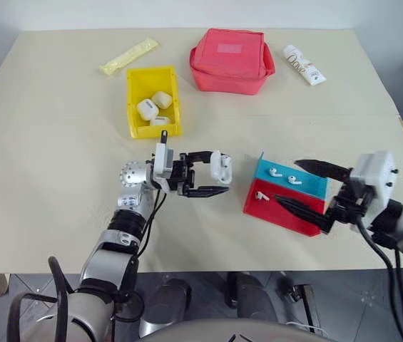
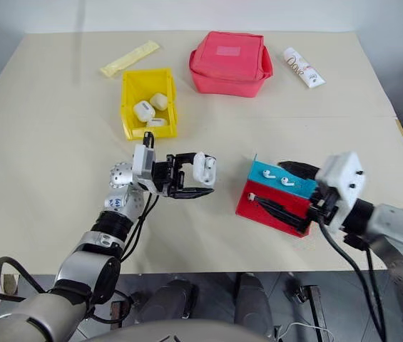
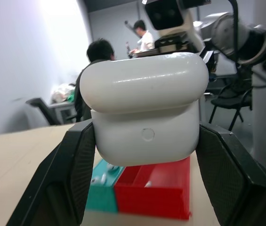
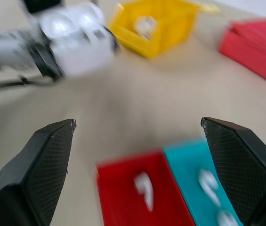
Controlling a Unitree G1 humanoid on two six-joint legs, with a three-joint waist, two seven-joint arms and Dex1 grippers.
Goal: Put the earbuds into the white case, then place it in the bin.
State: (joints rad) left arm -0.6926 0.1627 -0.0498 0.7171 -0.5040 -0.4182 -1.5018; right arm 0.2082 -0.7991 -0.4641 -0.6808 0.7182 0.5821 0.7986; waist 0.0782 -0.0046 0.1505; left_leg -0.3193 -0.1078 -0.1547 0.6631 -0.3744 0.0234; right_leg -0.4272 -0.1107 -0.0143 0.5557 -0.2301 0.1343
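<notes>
My left gripper [image 1: 220, 173] is shut on the white case [image 1: 222, 166] and holds it above the table, just left of the red-and-blue tray [image 1: 287, 214]. In the left wrist view the case [image 3: 144, 113] sits between both fingers, its lid looking shut. Two earbuds [image 1: 276, 172] lie in the tray's blue half and one earbud [image 1: 261, 195] in the red half. My right gripper [image 1: 287, 181] hangs open over the tray's right side with nothing between its fingers [image 4: 45, 165]. The yellow bin [image 1: 131, 107] stands behind the left gripper with three white cases inside.
A red zip pouch [image 1: 230, 60] sits at the back centre, a white printed tube [image 1: 304, 64] to its right and a pale yellow sachet [image 1: 128, 57] left of the bin. People sit in the room behind the table [image 3: 100, 52].
</notes>
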